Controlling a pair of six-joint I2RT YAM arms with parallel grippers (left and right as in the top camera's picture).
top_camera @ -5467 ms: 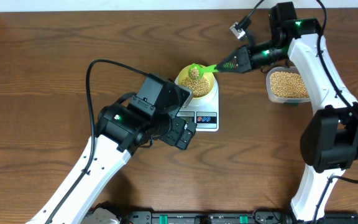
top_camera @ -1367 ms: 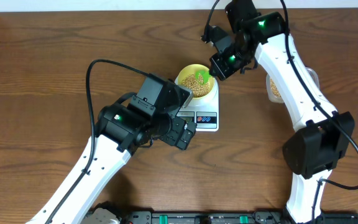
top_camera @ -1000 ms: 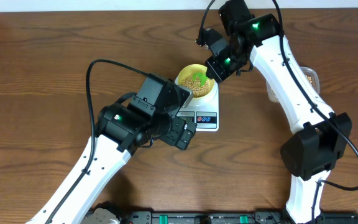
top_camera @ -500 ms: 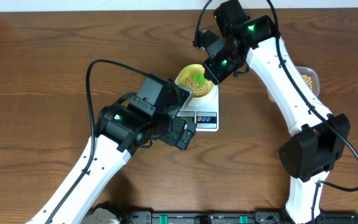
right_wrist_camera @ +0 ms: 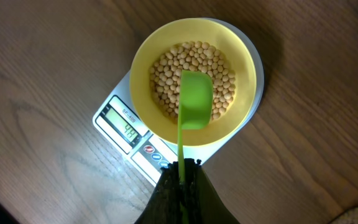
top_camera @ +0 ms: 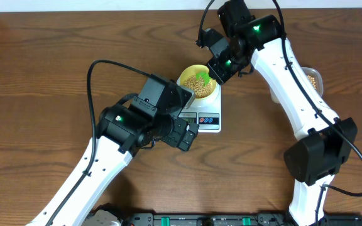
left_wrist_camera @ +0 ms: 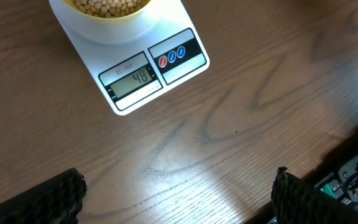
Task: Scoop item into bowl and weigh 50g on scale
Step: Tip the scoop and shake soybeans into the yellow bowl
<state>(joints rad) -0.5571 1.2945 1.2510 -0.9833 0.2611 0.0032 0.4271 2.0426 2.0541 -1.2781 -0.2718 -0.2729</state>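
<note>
Pinching the green scoop, the right gripper has emptied its soybeans into the yellow bowl on the scale, now reading just under fifty; the left gripper hovers spread.

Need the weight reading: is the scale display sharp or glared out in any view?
Left wrist: scale display sharp, evenly lit, no glare; sheen only on bare table. Right wrist: display smaller, skewed, digits softer. Overhead: far too small to read.
</note>
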